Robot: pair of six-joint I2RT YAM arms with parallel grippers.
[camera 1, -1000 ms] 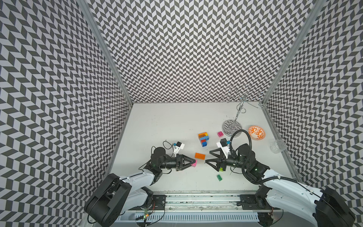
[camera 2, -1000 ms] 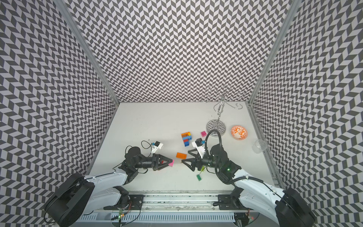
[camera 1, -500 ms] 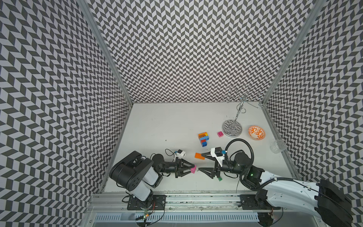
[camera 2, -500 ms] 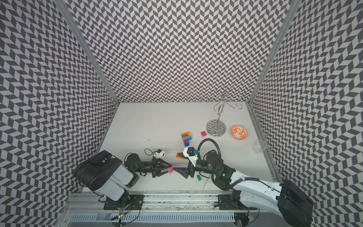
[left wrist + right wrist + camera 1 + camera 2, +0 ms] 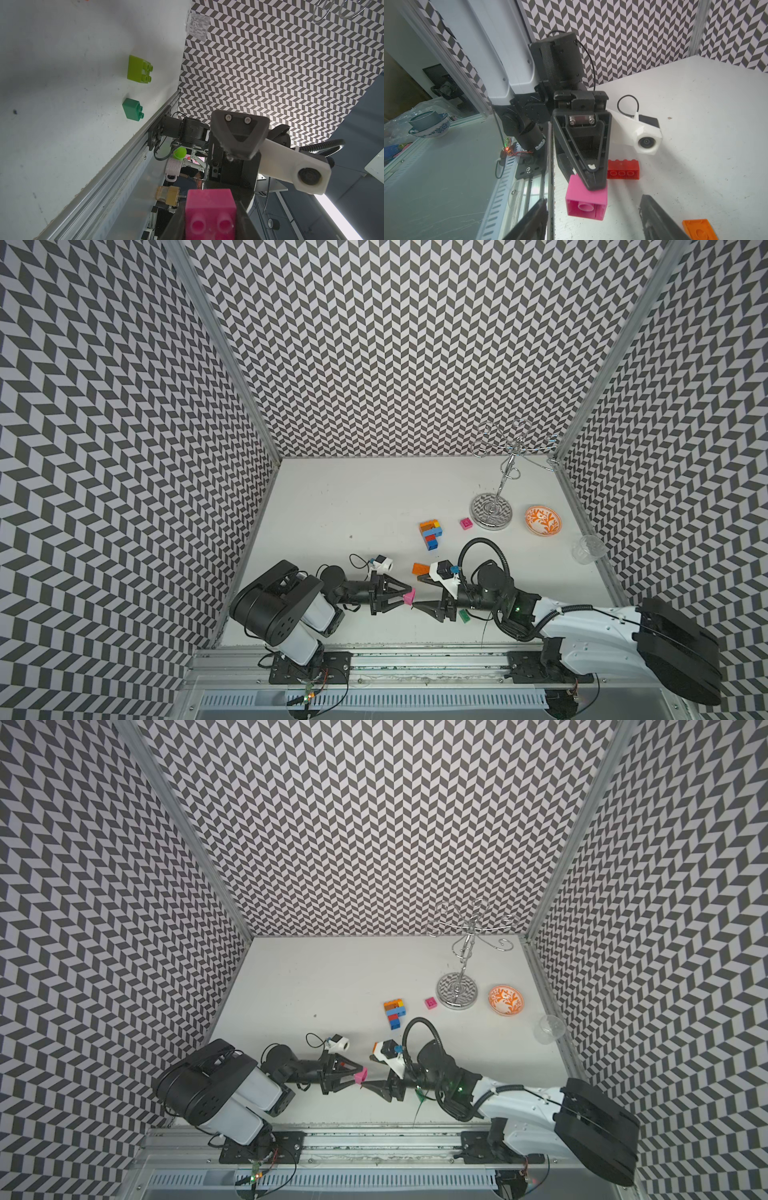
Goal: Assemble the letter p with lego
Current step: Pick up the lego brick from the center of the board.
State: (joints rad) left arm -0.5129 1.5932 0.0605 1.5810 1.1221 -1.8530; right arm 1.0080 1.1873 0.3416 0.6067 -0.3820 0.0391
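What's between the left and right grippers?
A pink lego brick, clamped by the left gripper, at the mouth of the open right gripper; clearest in the right wrist view.

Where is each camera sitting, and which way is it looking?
Top views: high above the front rail, looking down on the table; both arms show, the left gripper and right gripper facing each other.
Left wrist: on the left arm, looking past its own fingers and the pink brick they hold, at the right gripper.
Right wrist: on the right arm, looking between its own open fingertips at the left gripper.
Shared: all views show the pink brick.
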